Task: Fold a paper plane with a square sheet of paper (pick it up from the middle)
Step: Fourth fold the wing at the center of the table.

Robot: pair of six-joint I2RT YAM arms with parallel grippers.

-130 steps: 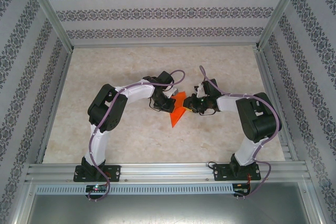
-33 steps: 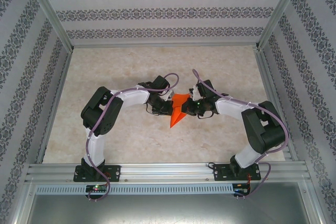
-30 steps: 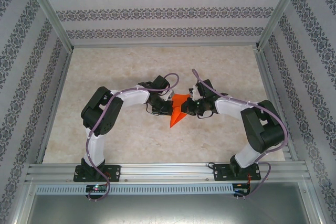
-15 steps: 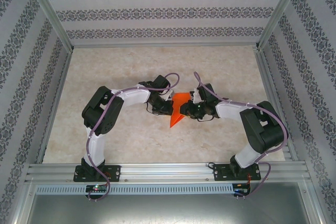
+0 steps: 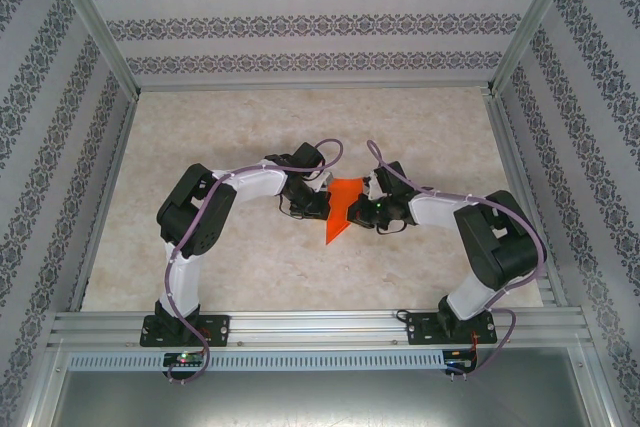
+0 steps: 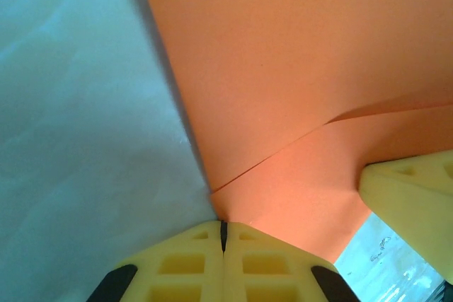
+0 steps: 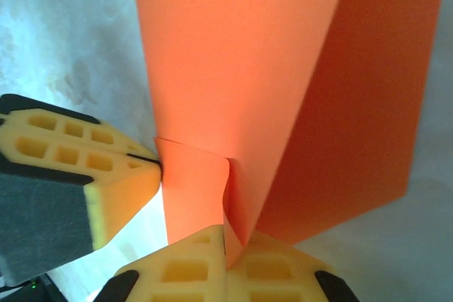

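Paper: the orange paper [image 5: 336, 219], partly folded, is held at the middle of the table [image 5: 230, 117], point toward the near edge.
Left: the left gripper [image 6: 223, 230] is clamped on the paper's edge.
Right: the right gripper [image 7: 226, 244] is clamped on a raised fold.
Crowding: both grippers are packed close, nearly touching.
Room: bare surface is left all round, up to patterned walls [image 5: 300, 27].
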